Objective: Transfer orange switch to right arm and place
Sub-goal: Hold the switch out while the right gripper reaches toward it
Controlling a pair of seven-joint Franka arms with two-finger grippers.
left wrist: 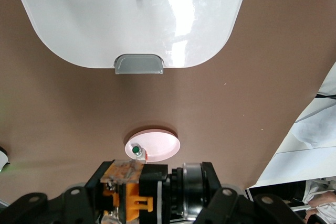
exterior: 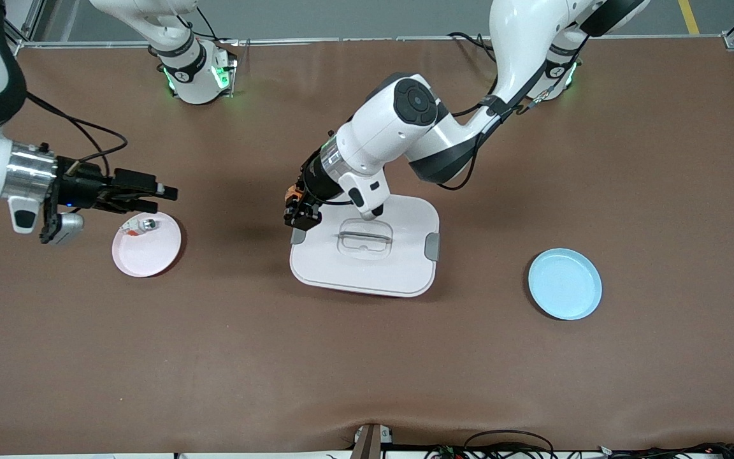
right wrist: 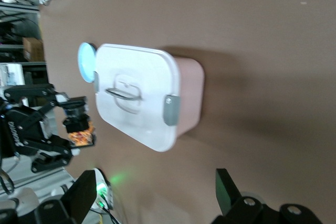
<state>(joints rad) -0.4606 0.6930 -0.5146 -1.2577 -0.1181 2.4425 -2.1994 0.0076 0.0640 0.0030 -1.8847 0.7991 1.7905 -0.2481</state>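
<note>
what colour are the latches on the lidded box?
Grey. The latch on the white-lidded box shows best in the left wrist view.

Glossy white plastic lid (exterior: pixel 405 255), matt brown tabletop (exterior: pixel 214 357)

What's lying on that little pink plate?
On the pink plate, near its rim, lies a small silver-and-white part with a red bit. The right gripper hangs open high above the table. Nothing hidden under the part can be judged.

Right pincer (exterior: pixel 162 196) fingertips in view
</note>
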